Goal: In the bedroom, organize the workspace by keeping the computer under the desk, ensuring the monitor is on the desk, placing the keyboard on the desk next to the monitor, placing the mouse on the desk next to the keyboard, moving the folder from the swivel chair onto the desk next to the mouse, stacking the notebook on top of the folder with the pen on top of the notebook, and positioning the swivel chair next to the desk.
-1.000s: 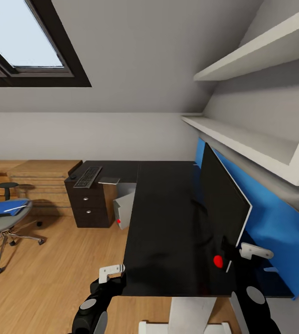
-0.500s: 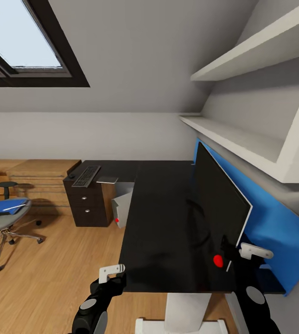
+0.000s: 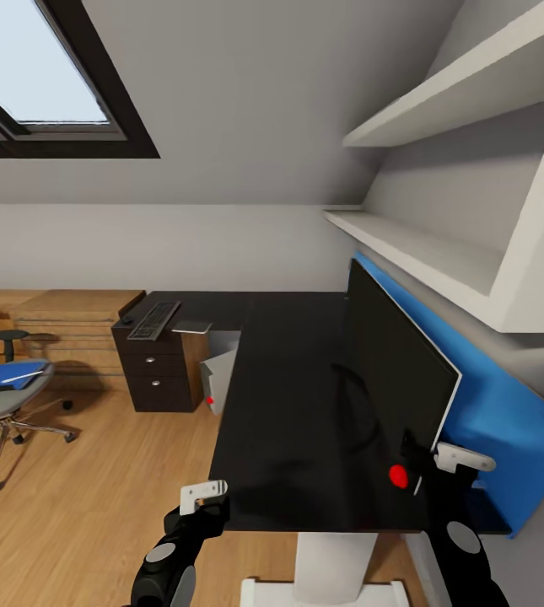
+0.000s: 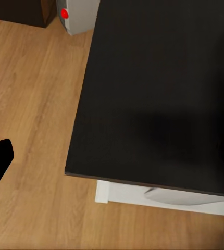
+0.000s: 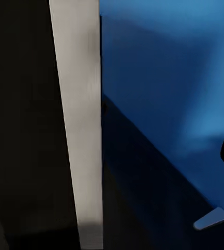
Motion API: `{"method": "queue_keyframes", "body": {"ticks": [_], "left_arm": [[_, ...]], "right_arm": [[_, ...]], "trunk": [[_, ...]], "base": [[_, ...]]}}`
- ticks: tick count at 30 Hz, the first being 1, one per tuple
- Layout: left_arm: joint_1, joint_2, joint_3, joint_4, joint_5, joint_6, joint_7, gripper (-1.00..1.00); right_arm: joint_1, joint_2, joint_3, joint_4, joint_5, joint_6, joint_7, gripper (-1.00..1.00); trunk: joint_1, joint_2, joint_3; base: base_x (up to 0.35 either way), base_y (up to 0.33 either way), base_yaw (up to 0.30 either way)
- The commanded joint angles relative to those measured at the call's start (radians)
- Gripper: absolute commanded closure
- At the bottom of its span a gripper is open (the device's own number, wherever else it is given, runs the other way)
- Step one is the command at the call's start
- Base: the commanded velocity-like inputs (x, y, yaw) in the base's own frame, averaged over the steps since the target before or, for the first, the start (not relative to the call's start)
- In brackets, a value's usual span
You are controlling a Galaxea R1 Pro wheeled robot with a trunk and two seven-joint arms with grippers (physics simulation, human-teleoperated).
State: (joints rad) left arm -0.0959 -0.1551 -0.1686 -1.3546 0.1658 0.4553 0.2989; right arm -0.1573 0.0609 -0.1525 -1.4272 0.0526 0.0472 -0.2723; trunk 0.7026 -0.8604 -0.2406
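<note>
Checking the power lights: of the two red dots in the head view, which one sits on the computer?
The small far one, low on the grey computer under the desk. The big near dot is on the monitor corner.

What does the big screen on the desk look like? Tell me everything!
The monitor is a wide flat screen with a black front that is dark, a thin pale edge, and a red dot at its near lower corner. It stands upright on the glossy black desk, along the blue wall panel, with a curved black stand under it. The right gripper is at its near end; whether it touches, I cannot tell.
</note>
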Motion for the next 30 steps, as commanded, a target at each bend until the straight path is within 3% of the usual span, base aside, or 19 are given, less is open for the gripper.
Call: {"method": "queue_keyframes", "body": {"ticks": [1, 21, 30], "left_arm": [[-0.001, 0.000, -0.002, -0.001, 0.011, 0.003, 0.009, -1.00], [-0.001, 0.000, -0.002, -0.001, 0.011, 0.003, 0.009, -1.00], [-0.001, 0.000, -0.002, -0.001, 0.012, 0.005, 0.009, -1.00]], "right_arm": [[-0.001, 0.000, -0.001, -0.001, 0.006, 0.005, -0.002, -1.00], [-0.001, 0.000, -0.001, -0.001, 0.006, 0.005, -0.002, -1.00], [-0.001, 0.001, 0.000, 0.001, 0.005, 0.004, -0.001, -1.00]], "trunk": [[0.000, -0.001, -0.001], [0.000, -0.001, -0.001], [0.000, -0.001, -0.001]], "base": [[0.000, -0.238, 0.000], [-0.006, -0.032, 0.000], [-0.301, 0.000, 0.000]]}}
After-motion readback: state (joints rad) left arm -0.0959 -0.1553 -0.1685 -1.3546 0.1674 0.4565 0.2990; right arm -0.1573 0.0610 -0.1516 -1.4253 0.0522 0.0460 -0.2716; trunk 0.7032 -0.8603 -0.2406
